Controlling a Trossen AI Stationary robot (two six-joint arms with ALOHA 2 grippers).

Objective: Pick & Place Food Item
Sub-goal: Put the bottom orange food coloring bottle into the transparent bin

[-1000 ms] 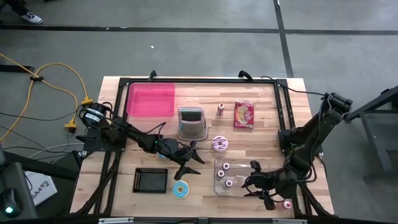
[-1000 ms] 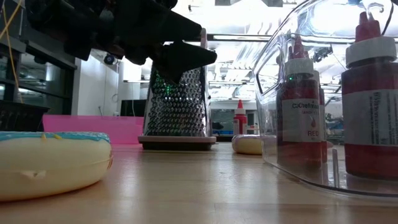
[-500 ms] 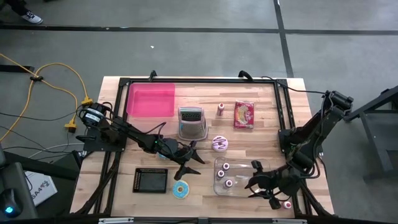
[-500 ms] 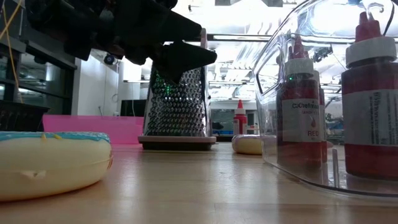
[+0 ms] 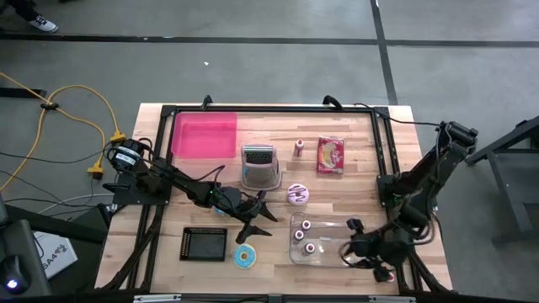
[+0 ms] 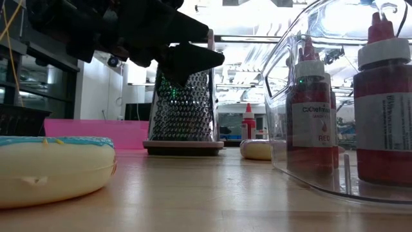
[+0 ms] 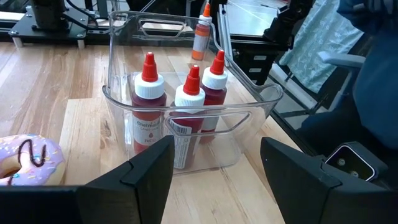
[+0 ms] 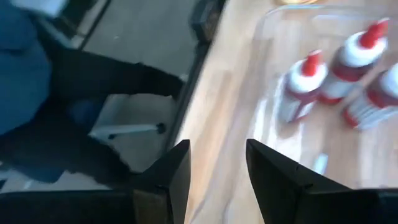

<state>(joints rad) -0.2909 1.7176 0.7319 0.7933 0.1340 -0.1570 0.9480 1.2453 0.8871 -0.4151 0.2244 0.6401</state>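
A blue-iced donut (image 5: 245, 257) lies flat near the table's near edge, large in the low view (image 6: 55, 167). A purple-iced donut (image 5: 298, 194) lies mid-table and shows in the left wrist view (image 7: 28, 160). A red snack packet (image 5: 330, 155) lies flat farther back. My left gripper (image 5: 257, 217) hovers open between the two donuts, facing the clear bin (image 7: 186, 62) of red bottles. My right gripper (image 5: 349, 242) is open at the bin's right end, touching nothing; its wrist view (image 8: 214, 168) looks along the table's near edge.
A metal grater (image 5: 259, 165) stands behind my left gripper. A pink tray (image 5: 205, 135) sits at the far left and a black basket (image 5: 203, 243) at the near left. A small red bottle (image 5: 299, 148) stands by the packet. One loose bottle (image 5: 389, 276) stands by the right arm.
My right gripper has drawn back a little toward the table's right edge, away from the clear bin, staying open. The left arm and all the objects have kept still.
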